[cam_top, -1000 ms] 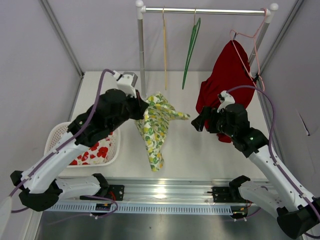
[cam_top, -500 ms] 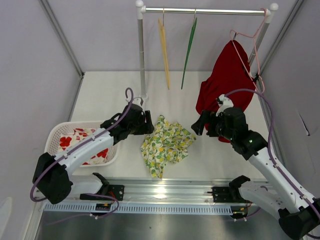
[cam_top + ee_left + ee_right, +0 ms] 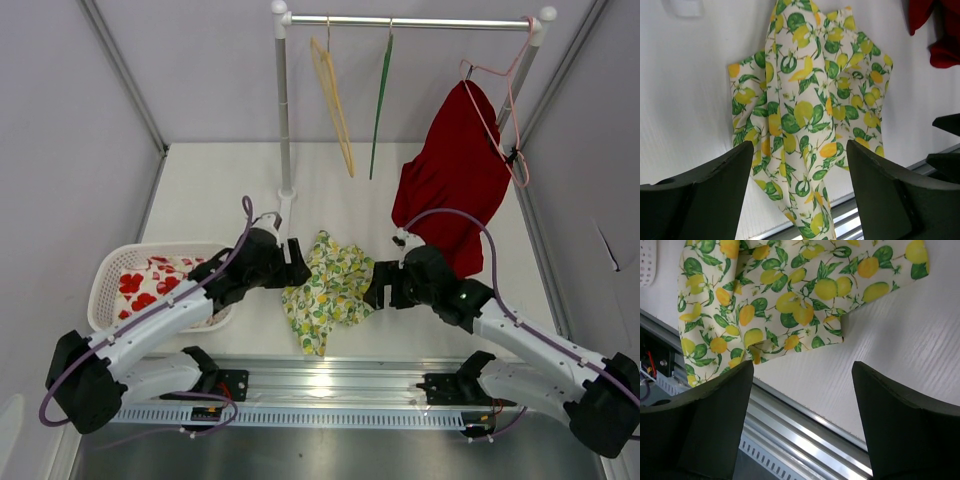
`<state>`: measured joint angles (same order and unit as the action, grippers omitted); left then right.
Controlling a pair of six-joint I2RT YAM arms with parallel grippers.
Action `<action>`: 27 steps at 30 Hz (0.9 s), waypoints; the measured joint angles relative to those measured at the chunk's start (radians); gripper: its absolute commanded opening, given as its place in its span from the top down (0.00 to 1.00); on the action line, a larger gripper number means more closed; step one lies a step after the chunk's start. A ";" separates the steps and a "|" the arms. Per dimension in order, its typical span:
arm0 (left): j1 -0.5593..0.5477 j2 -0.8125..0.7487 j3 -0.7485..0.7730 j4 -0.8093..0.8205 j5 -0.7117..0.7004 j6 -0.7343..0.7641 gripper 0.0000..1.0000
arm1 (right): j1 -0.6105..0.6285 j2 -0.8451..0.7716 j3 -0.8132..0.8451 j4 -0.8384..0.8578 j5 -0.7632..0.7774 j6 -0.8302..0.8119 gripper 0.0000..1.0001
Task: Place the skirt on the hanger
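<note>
Lemon-printed cloth, yellow fruit and green leaves on white, is the skirt (image 3: 328, 290); it lies crumpled on the white desk (image 3: 220, 190) toward 6 o'clock in the overhead view, and one corner reaches the metal rail at the near edge. The left pincer (image 3: 297, 262) sits low at the skirt's 10 o'clock, right at the edge of the cloth. Its wrist camera shows both dark fingers (image 3: 705, 200) spread wide with the cloth between and beyond them, gripping nothing. The right pincer (image 3: 375, 285) sits at the skirt's 3 o'clock, just beside the hem. It too is spread apart and empty, and its camera shows bare desk between the fingers with the cloth at 12 o'clock. A clothes rail (image 3: 410, 21) crosses the far end at 12 o'clock. On it hang a yellow hanger (image 3: 335, 105), tilted, a green hanger (image 3: 380, 100) seen edge-on just beside it, and at 2 o'clock a pink hanger (image 3: 510, 110) carrying a red garment (image 3: 450, 180). A white basket (image 3: 110, 270) at 9 o'clock holds a red-flowered cloth (image 3: 150, 285).
</note>
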<state>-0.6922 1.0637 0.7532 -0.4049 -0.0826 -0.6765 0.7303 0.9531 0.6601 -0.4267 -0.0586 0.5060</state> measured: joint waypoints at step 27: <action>0.087 0.695 0.389 0.107 0.091 0.165 0.27 | -0.188 0.420 -0.110 0.449 0.072 0.344 0.37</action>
<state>-0.6056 1.7588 1.1427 -0.2977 0.0082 -0.5114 0.5426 1.3727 0.5499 0.0227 0.0135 0.8501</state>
